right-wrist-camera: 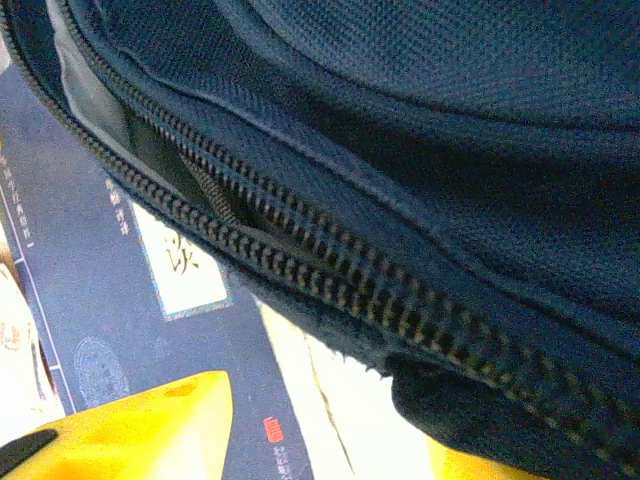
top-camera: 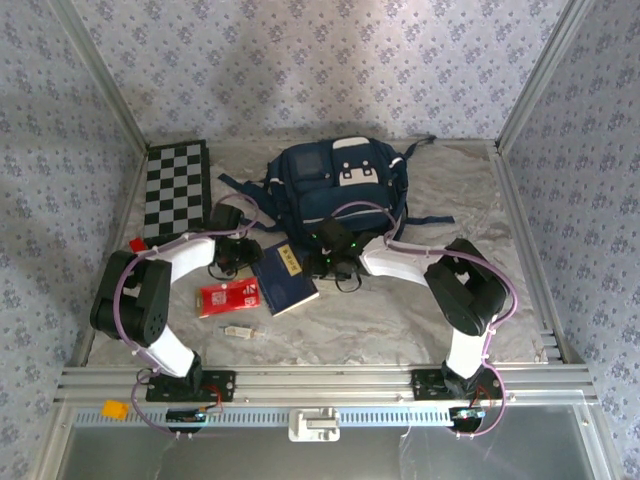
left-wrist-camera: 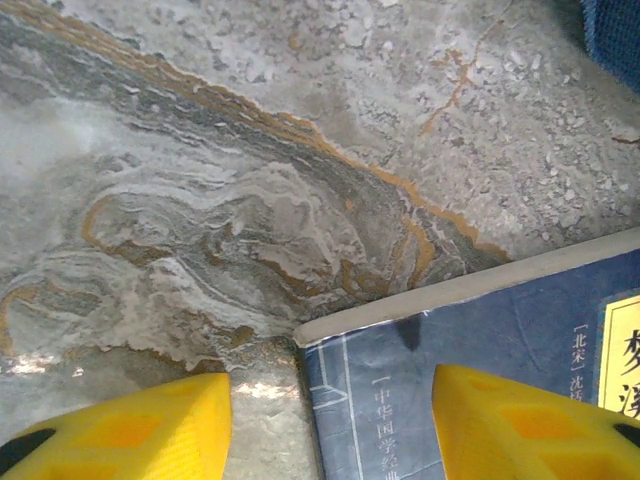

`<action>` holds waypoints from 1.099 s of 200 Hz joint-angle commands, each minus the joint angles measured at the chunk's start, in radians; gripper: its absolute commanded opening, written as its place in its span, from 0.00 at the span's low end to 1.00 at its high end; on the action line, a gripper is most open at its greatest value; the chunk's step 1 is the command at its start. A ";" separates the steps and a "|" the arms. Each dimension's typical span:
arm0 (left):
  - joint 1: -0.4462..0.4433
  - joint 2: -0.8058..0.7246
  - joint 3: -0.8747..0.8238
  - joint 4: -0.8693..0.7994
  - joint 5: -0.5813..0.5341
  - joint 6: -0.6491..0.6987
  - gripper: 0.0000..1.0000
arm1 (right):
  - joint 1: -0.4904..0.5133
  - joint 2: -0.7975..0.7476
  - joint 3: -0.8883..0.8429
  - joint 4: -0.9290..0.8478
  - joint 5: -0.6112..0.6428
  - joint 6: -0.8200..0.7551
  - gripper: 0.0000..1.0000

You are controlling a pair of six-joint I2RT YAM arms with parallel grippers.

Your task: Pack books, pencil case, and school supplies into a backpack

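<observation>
My left gripper [left-wrist-camera: 330, 430] has its yellow fingers [left-wrist-camera: 130, 430] well apart and nothing clamped between them. One finger is over bare table [left-wrist-camera: 250, 150] and the other over the cover of a dark blue book [left-wrist-camera: 480, 340], so the book's pale-edged corner lies flat in the gap; I can't tell if either pad touches it. On the right wrist feed, my right gripper [right-wrist-camera: 335, 435] also has its fingers spread. One yellow finger is in the clear at lower left, while the other is mostly hidden under a fold of the backpack [right-wrist-camera: 400, 120]. I can't say whether any of that fabric is pinched. Just above the fingers the backpack's zip [right-wrist-camera: 330, 270] gapes open, and the same blue book, with its white title panel, passes out of sight behind the unzipped rim. From the overhead camera, the two grippers sit either side of the book near the middle of the table, left gripper at its left edge and right gripper at the backpack's near edge. The backpack lies flat beyond them, front pocket up. The red pencil case [top-camera: 228, 298] lies just left of the book's near end, and the small pale stick [top-camera: 238, 331] lies nearer me, apart from both. A chequered board [top-camera: 177, 190] lies at the far left, with a tiny red block [top-camera: 137, 243] by its near corner.
</observation>
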 commanded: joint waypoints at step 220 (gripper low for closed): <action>-0.391 -0.155 -0.170 0.172 0.058 -0.156 0.52 | 0.110 -0.242 -0.309 0.066 0.016 0.165 0.59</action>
